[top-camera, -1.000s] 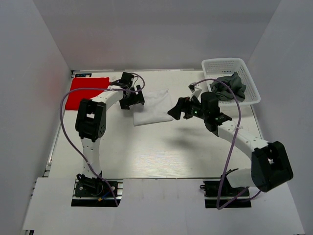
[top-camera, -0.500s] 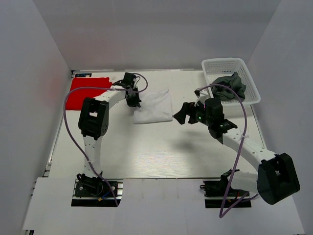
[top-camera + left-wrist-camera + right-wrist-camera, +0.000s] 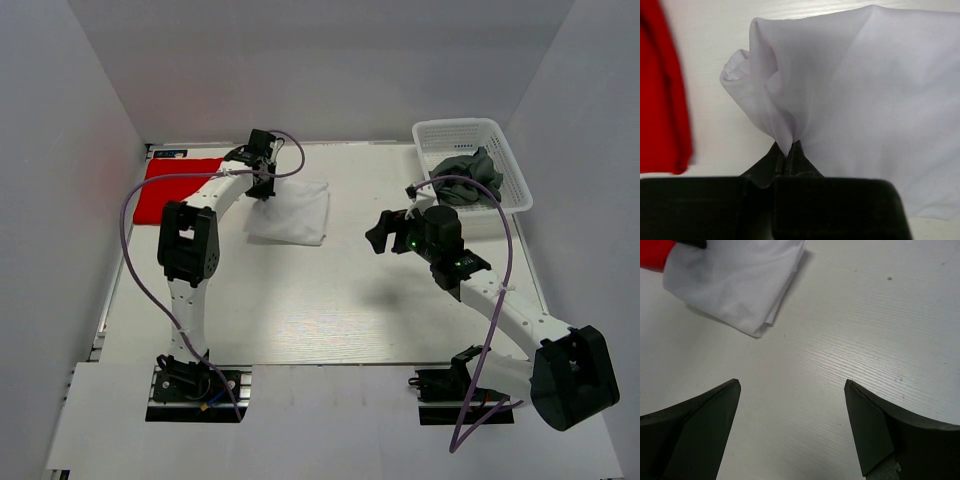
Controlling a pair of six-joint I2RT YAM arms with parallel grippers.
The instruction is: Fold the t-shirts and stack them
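Care helps: left pincer [image 3: 788,152], pinching the white t-shirt [image 3: 295,212], should lift it slowly; right pincer [image 3: 791,383] is spread wide.

Plain grey walls [image 3: 320,70] on three sides — white wood-grain table [image 3: 320,310], even diffuse light.

Stretches left arm [image 3: 215,195] far forward, elbow raised, left tool [image 3: 788,155] pinched tight on a fold of white t-shirt [image 3: 865,85]. Holds right arm [image 3: 490,295] bent forward and inward, right tool [image 3: 791,383] spread wide, gripping nothing.
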